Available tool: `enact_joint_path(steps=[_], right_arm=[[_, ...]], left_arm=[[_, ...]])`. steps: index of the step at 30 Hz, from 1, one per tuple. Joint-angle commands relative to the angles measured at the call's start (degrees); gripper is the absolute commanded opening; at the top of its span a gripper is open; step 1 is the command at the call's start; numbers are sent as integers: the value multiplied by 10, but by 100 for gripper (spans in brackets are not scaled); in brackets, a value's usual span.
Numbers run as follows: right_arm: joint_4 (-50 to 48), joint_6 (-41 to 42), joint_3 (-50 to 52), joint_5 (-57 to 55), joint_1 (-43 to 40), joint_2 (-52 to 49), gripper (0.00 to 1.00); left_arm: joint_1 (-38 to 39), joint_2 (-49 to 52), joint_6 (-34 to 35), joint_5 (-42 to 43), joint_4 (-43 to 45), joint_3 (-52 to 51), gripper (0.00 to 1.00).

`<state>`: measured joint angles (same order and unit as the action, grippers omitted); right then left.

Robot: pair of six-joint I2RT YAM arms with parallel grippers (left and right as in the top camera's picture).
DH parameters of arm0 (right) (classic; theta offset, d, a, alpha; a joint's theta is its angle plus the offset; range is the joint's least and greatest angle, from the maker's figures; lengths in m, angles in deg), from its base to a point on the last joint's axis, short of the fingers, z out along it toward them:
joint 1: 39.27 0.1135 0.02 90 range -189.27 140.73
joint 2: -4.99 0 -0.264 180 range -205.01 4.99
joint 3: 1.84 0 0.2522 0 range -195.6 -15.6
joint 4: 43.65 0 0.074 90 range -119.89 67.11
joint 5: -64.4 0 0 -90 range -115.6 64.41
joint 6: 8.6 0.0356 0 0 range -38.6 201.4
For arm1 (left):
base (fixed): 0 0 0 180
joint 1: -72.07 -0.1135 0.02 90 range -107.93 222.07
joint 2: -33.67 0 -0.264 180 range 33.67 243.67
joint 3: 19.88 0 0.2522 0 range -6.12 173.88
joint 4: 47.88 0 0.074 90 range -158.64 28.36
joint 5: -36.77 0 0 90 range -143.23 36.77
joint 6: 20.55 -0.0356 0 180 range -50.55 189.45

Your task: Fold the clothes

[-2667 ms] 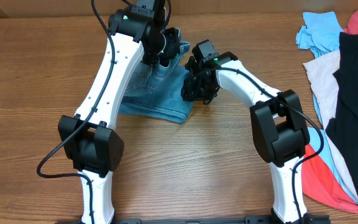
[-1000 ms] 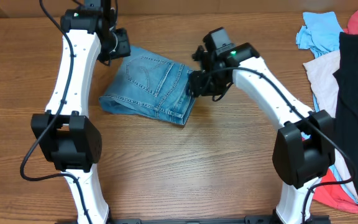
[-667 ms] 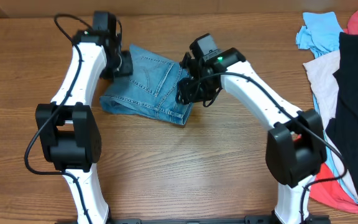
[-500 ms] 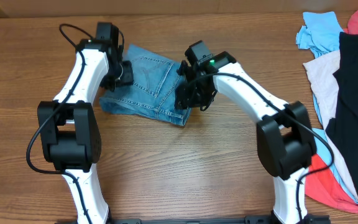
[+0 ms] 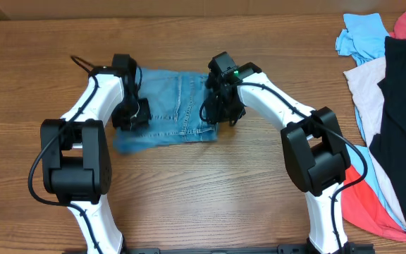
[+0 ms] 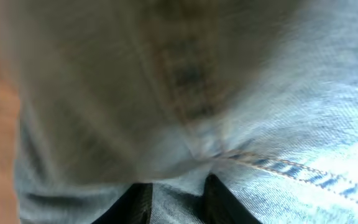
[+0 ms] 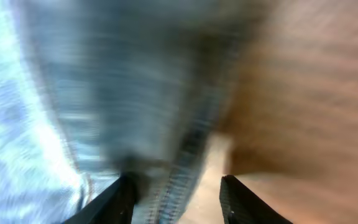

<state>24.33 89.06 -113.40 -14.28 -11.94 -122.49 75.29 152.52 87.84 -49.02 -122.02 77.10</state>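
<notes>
Well to the right of the jeans (image 5: 171, 106) sits a heap. The red shirt (image 5: 368, 212) is nearest, the black garment (image 5: 404, 106) and white shirt (image 5: 365, 81) lie beyond, and the sky-blue shirt (image 5: 361, 35) is farthest. The jeans lie folded on the table (image 5: 210, 190). Both arms elbow inward over them! The left gripper (image 6: 178, 186) is at the jeans' left edge, its fingers close together with denim pinched between. The right gripper (image 7: 178, 186) is at their right edge, its fingers wider and the hem between them; it's too blurred to tell whether it grips.

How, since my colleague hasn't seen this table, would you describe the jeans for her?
On the wooden table, look left of centre, between left arm and right arm. The jeans lie folded there: the only denim, unlike the shirt pile at right.
</notes>
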Motion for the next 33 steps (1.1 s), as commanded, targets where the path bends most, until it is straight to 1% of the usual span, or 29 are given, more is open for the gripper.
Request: enact_joint_path(steps=[1,4,6,9,11,13,15,17,18,20,23,26,29,33], right_arm=[[-31,0,1,-68,-38,-12,48],[-57,0,0,-68,-55,-12,48],[-56,-1,-7,-68,-69,-11,49],[-27,0,-22,-80,-84,-4,52],[0,0,-37,-92,-94,9,53],[17,6,-47,-103,-103,40,54],[19,16,-47,-103,-107,63,55],[24,24,-47,-102,-109,90,55],[29,26,-47,-102,-110,106,56],[42,26,-47,-101,-110,128,56],[67,26,-47,-99,-106,149,56],[94,26,-47,-99,-101,159,56],[111,29,-47,-97,-100,159,56],[119,31,-47,-97,-100,159,56]], left_arm=[[-4,30,28,34,-56,-56,29],[3,30,22,82,-86,-63,25],[12,17,12,82,-97,-63,20],[17,-25,9,76,-85,-62,20],[19,-75,6,66,-68,-62,23],[21,-149,-18,52,-33,-62,29],[21,-197,-38,38,-2,-62,45],[20,-245,-71,9,46,-62,69],[20,-261,-93,-5,74,-62,74],[15,-275,-125,-23,124,-62,75],[-2,-260,-165,-27,174,-61,74],[-26,-212,-206,-3,205,-55,76],[-43,-138,-252,17,190,-23,80],[-54,-40,-303,44,139,38,87]])
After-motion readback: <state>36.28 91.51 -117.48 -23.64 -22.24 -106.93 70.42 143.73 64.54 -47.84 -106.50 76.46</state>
